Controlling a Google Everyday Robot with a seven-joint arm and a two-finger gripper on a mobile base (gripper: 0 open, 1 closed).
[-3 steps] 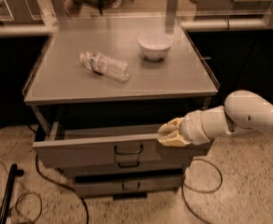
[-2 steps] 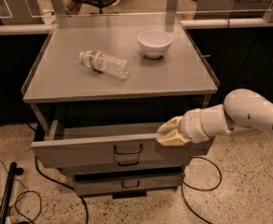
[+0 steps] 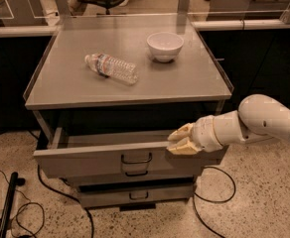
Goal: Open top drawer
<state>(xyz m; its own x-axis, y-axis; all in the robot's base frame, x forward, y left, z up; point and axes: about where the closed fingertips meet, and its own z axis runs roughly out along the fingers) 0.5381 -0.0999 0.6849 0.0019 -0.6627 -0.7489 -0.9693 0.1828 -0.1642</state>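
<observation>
The top drawer (image 3: pixel 85 162) of the grey metal cabinet is pulled partly out, and a strip of its tray interior shows behind the front. Its small dark pull handle (image 3: pixel 136 158) sits in the middle of the front. My gripper (image 3: pixel 171 144) reaches in from the right on a white arm. It is at the right part of the drawer front's top edge, right of the handle, and is partly open at that edge with one tan finger above it and one in front.
A plastic water bottle (image 3: pixel 112 67) lies on its side on the cabinet top (image 3: pixel 184 88), and a white bowl (image 3: pixel 165 45) stands behind it. A lower drawer (image 3: pixel 135 195) is shut. Cables (image 3: pixel 219 192) and a black pole (image 3: pixel 8 202) lie on the floor.
Almost nothing differs. The gripper stays on the drawer front's edge, and drawer and gripper have stayed in place.
</observation>
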